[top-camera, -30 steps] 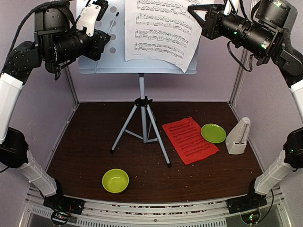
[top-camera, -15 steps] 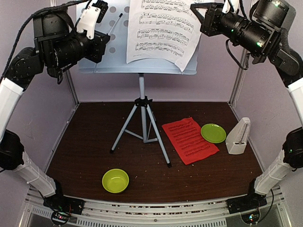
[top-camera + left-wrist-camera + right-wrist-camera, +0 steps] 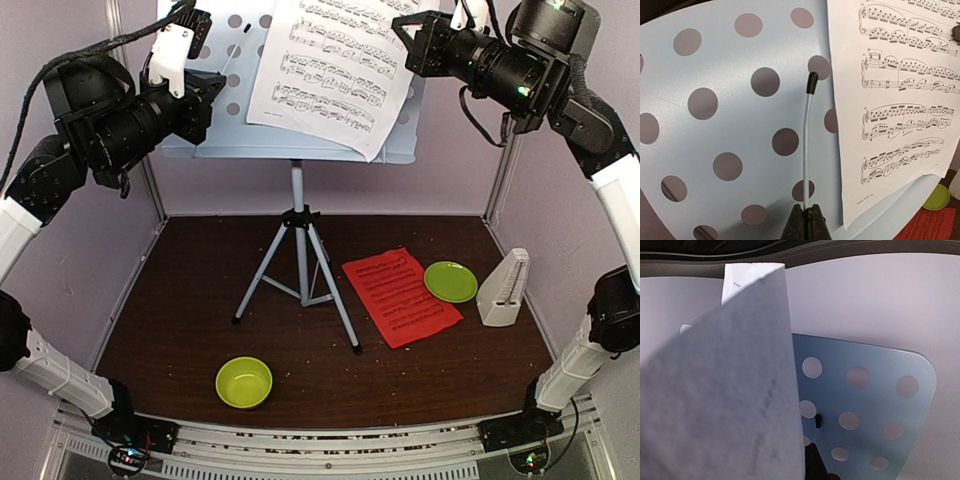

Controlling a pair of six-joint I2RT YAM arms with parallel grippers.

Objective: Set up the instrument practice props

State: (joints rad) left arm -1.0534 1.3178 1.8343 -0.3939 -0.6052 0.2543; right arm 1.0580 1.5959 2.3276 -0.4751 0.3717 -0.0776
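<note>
Right, the music stand is upright at centre-back of the dark surface. Its grey tripod legs are spread and the perforated desk up top leans back. The white sheet-music page lies against the desk's right half. It sits skewed, w/ its lower corner hanging past the ledge.

The right tool is at the page's upper right edge, jaws pinched together. In the rt wrist view the back of the paper fills the left of the frame and runs down into the closed fingertips, so it's holding the page. The desk's round holes show behind.

The left tool is up at the desk's left half. Its jaws are closed narrow on a thin rod, a pale wire w/ a black tip. The rod stands up in front of the desk, just beside the page's left edge and not over it.

Down on the surface, the red sheet-music page lies flat, right of the tripod, w/ one leg's foot near its left edge. A green plate sits right against the red page's far-right corner; can't tell if they overlap. The metronome is upright just right of the plate, near the surface's right edge. A green bowl is at the front, left of centre, well apart from the rest.
</note>
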